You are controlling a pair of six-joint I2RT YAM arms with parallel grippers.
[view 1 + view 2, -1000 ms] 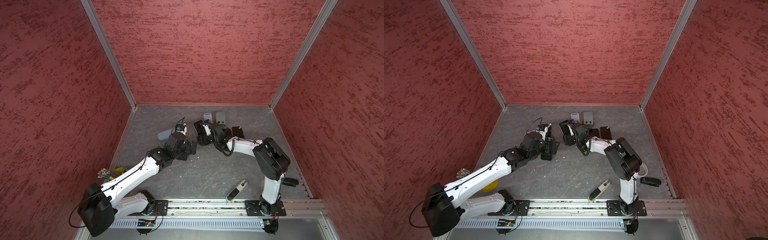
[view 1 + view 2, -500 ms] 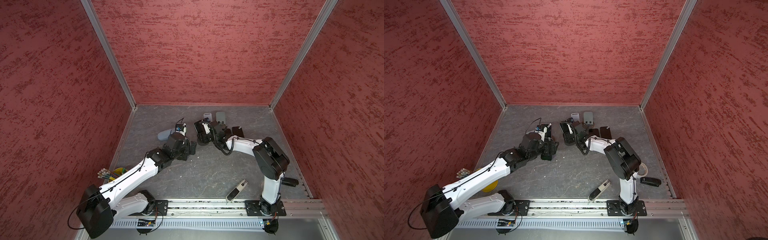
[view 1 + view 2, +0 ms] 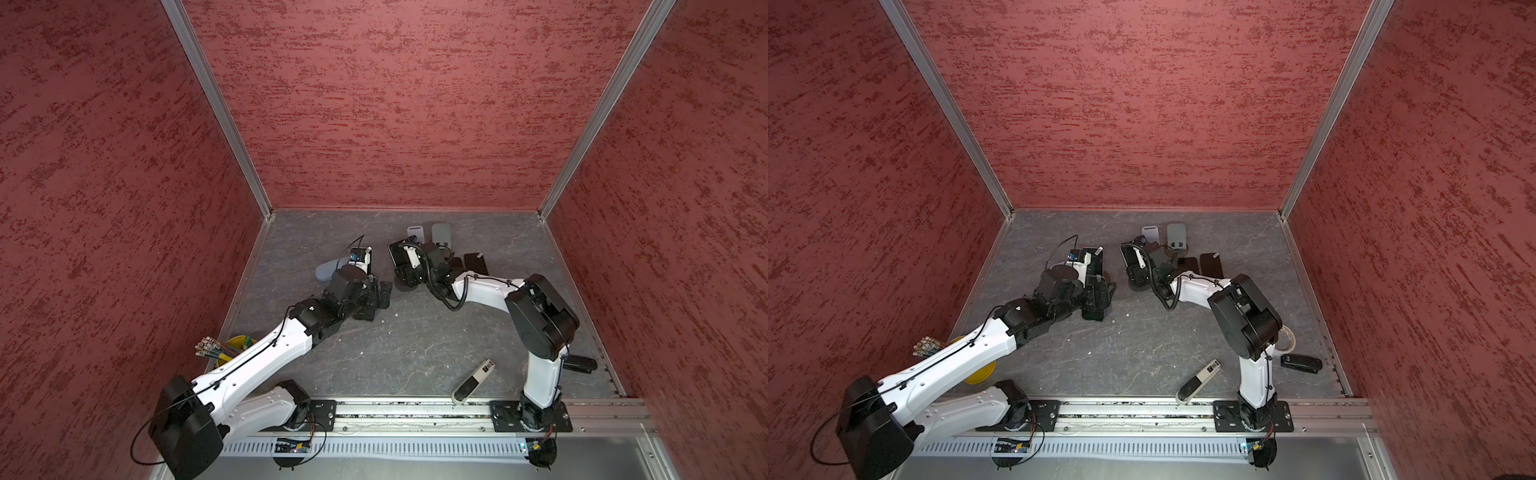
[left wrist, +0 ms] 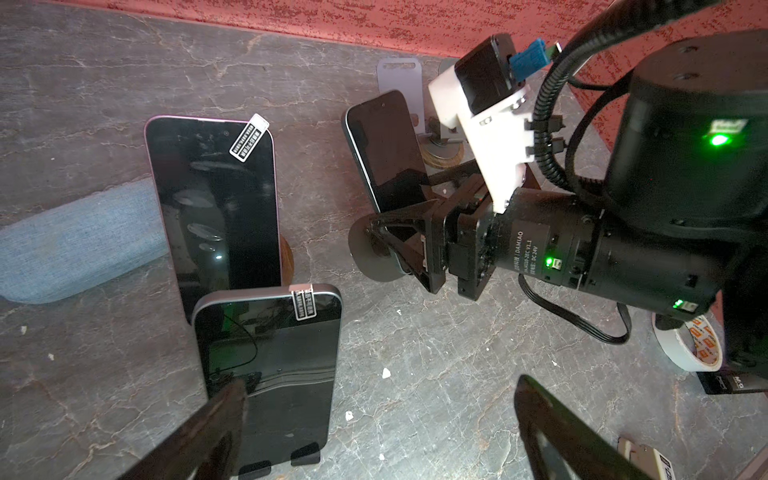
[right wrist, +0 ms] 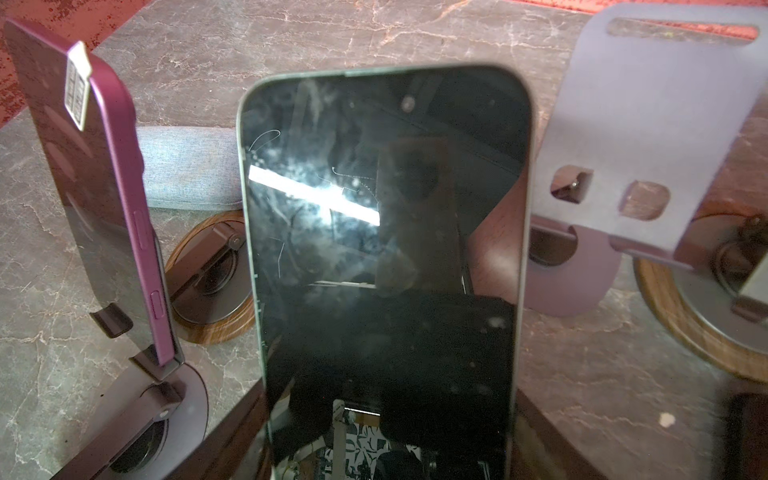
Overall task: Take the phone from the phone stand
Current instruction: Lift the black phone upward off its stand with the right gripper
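A dark-screened phone stands tilted over the dark round base of the phone stand. My right gripper is shut on its lower part, one finger on each long edge. The phone takes up the centre of the right wrist view and hides its own stand. Both top views show this phone and the right gripper. The phone's foot is hidden by the fingers. My left gripper is open above bare table, one finger over another phone.
Two more phones stand on stands at the left. Empty grey stands are at the back, flat phones beside them. A blue pouch, pen cup, remote and tape roll lie around.
The right gripper's jaws have closed in onto the phone's edges. Both arms have barely shifted, and the left gripper stays open.
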